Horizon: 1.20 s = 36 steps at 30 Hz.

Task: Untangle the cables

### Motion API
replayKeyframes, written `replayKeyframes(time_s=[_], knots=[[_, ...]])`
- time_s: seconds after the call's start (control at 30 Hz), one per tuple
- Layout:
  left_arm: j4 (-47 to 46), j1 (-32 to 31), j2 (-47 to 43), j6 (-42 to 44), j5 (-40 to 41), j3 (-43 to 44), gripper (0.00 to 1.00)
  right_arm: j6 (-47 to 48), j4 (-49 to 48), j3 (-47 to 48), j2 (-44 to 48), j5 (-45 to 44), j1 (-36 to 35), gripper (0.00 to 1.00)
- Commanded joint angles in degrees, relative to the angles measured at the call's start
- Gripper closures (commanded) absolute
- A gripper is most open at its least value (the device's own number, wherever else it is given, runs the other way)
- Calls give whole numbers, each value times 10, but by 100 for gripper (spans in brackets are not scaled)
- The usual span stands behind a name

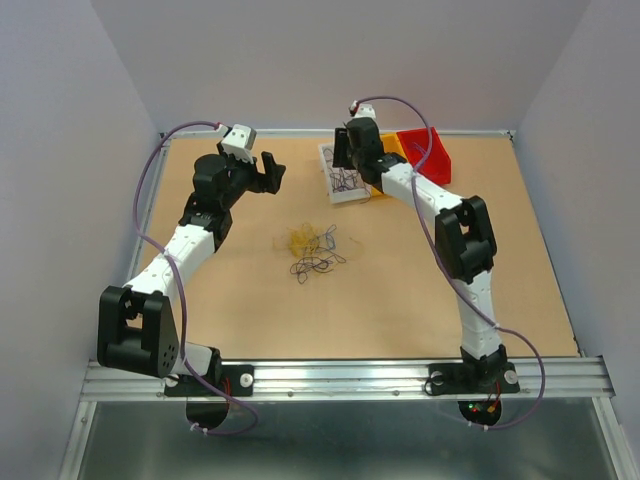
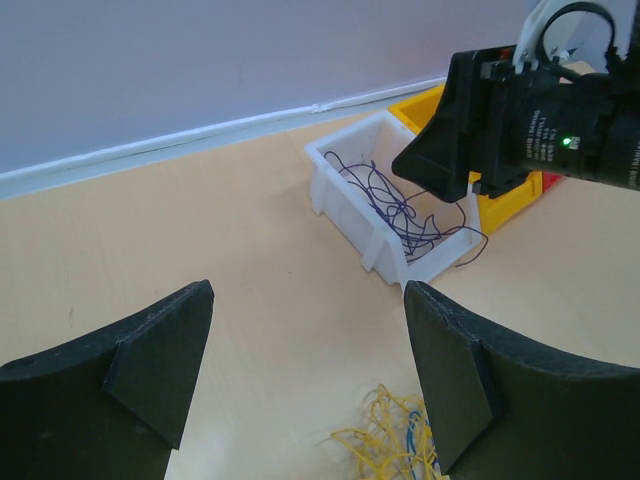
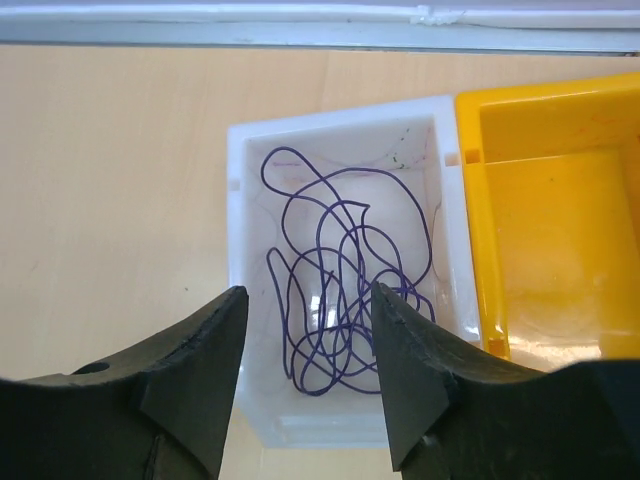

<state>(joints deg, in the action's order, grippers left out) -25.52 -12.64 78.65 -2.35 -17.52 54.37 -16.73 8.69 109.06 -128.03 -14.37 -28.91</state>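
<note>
The left arm reaches from its base up the left side of the table (image 1: 400, 300), elbow raised. The left gripper (image 1: 268, 170) hovers above the bare wood short of the far left corner, its jaws spread wide with nothing between them. The right arm reaches towards the far edge, bent at the elbow. Its right gripper (image 3: 310, 300) points down over a white bin (image 3: 330, 130), jaws apart and empty.

That bin stands near the middle of the far edge and holds a loose tangle of purple wires (image 3: 330, 290). A yellow bin (image 3: 560, 230) touches its right side, and a red bin (image 1: 428, 152) follows towards the far right corner.

Near the table's centre lies a yellow wire clump (image 1: 300, 240), with dark strands (image 1: 318, 264) curling just beside it on the near side.

The left wrist view shows a blue strand (image 2: 410, 440) threaded into the yellow clump. It also shows a green light (image 2: 567, 141) on the right gripper's body, and one purple loop hanging over the white bin's wall. The right wrist view alone looks straight down into the bin.
</note>
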Motion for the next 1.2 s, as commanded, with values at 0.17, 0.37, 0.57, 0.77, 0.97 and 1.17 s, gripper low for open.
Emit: replayKeyframes(time_s=[0.17, 0.37, 0.57, 0.77, 0.97, 1.17], knots=[[-32, -8, -20, 16, 2, 7, 11, -8, -18, -136, 112, -52, -8, 46], [-33, -13, -19, 21, 8, 6, 11, -21, -3, -227, 156, -34, 15, 52], [-33, -19, -15, 21, 13, 6, 11, -20, 7, -225, 139, -23, 32, 62], [-32, -22, -14, 21, 17, 6, 11, -18, 15, -197, 101, -35, 34, 64], [-32, -23, -13, 34, 16, 7, 11, -15, 21, -182, 88, -14, 35, 68], [-32, -26, -10, 35, 14, 8, 11, -15, 24, -176, 83, -12, 35, 67]])
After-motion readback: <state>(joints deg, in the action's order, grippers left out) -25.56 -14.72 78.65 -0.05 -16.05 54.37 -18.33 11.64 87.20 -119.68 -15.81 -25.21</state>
